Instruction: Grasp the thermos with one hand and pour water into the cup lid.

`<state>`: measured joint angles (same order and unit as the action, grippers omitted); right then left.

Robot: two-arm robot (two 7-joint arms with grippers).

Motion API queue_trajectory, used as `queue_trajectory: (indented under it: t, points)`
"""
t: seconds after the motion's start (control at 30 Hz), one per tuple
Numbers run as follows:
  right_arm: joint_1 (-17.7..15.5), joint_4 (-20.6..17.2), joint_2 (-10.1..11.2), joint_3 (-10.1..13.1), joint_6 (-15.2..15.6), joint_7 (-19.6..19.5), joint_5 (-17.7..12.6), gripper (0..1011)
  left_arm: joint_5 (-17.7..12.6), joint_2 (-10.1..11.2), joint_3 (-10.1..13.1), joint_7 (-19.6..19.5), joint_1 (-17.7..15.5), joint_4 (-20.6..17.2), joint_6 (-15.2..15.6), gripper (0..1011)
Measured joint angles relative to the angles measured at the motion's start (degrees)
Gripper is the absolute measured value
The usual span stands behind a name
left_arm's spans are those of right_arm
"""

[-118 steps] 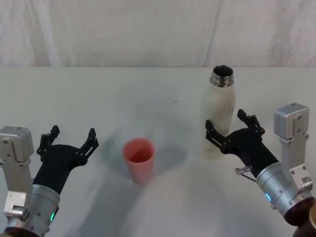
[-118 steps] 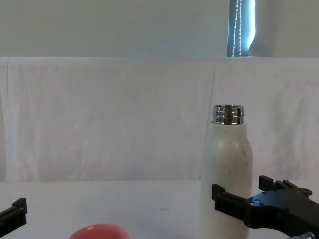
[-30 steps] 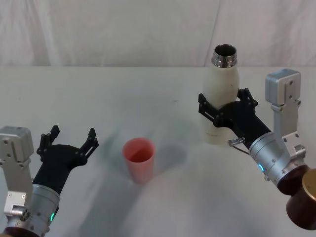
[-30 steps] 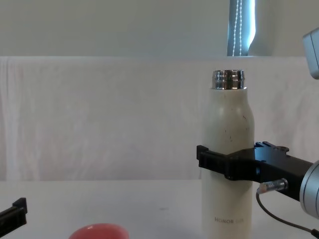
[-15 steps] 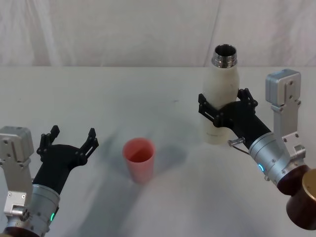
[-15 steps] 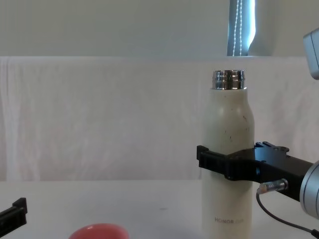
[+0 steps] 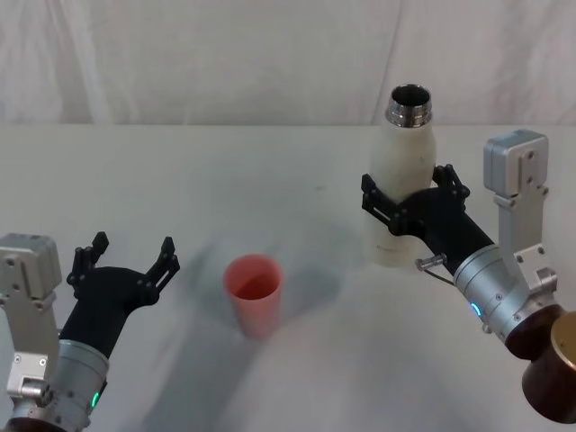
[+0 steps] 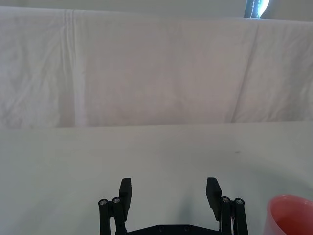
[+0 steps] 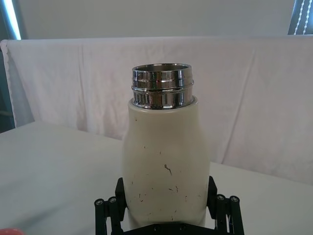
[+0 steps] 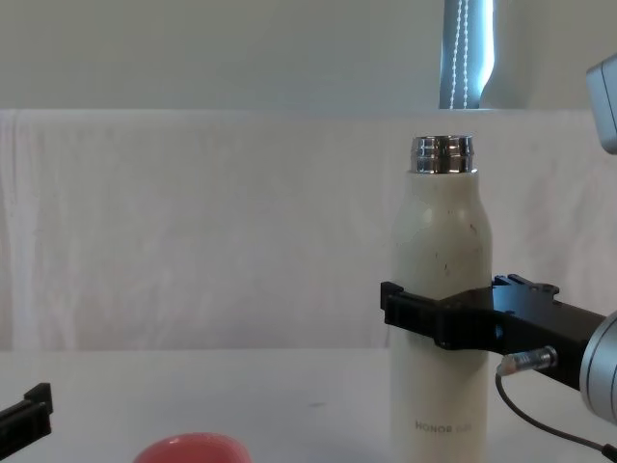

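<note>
The thermos reads "HONOR" near its base.

Black linkage jaws on silver wrists with green and blue lights, grey camera blocks, apparently brown forearms.

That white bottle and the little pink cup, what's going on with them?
The right gripper is clamped around the middle of the thermos, holding it upright with its steel neck open. The cup lid stands on the table to its left. The left gripper rests open near the cup lid, idle. No pouring yet.
</note>
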<state>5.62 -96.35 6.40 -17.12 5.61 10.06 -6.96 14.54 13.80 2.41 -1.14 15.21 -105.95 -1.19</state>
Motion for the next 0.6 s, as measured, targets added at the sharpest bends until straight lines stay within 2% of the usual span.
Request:
queue_trajectory:
  t: [0.13, 0.23, 0.47, 0.6]
  points:
    - [0.0, 0.0, 0.0, -0.1, 0.0, 0.0, 0.1, 960, 0.0, 0.0, 0.0, 0.0, 0.0, 0.0, 0.0, 1001]
    - [0.2, 0.0, 0.6, -0.6, 0.0, 0.0, 1.5, 960, 0.0, 0.0, 0.0, 0.0, 0.0, 0.0, 0.0, 1001]
    - [1.1, -0.7, 2.9, -3.2, -0.4, -0.6, 8.5, 960, 0.0, 0.0, 0.0, 0.0, 0.0, 0.0, 0.0, 1001]
    - [1.6, -1.5, 4.5, -5.2, -0.7, -1.5, 14.8, 960, 0.0, 0.0, 0.0, 0.0, 0.0, 0.0, 0.0, 1001]
